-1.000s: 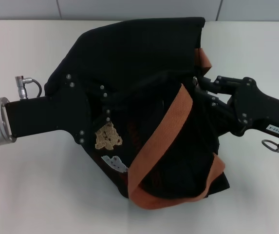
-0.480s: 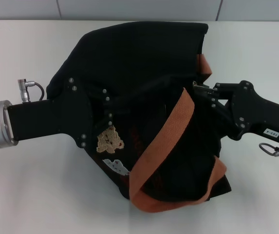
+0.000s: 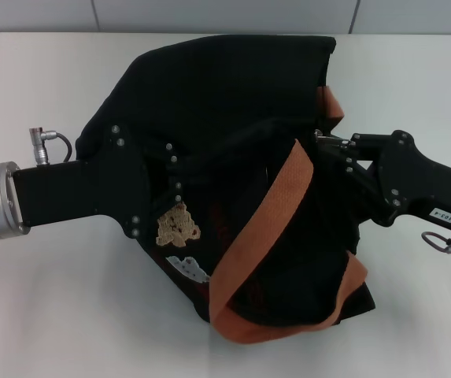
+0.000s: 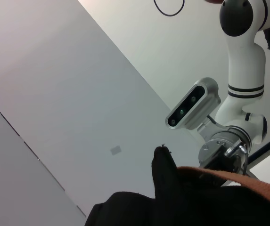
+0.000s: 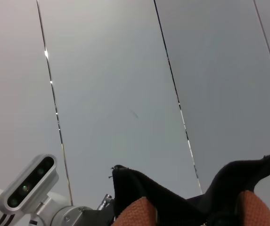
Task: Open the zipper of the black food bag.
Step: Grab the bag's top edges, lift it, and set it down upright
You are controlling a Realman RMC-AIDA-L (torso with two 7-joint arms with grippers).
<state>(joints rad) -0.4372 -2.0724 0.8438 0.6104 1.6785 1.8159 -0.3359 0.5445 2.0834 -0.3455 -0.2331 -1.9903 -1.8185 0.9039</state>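
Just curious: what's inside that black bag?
Nothing inside shows. The bag is slumped on the table, its opening hidden by a brown handle and both grippers, left and right.

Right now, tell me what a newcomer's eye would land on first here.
The black food bag fills the middle of the white table, crumpled, with brown handles looping across it. Both arms press into it: the left tool from the left by the tan bear patch, the right tool from the right.

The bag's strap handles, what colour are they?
Orange-brown, on the handles of the black food bag; clearest in the head view.
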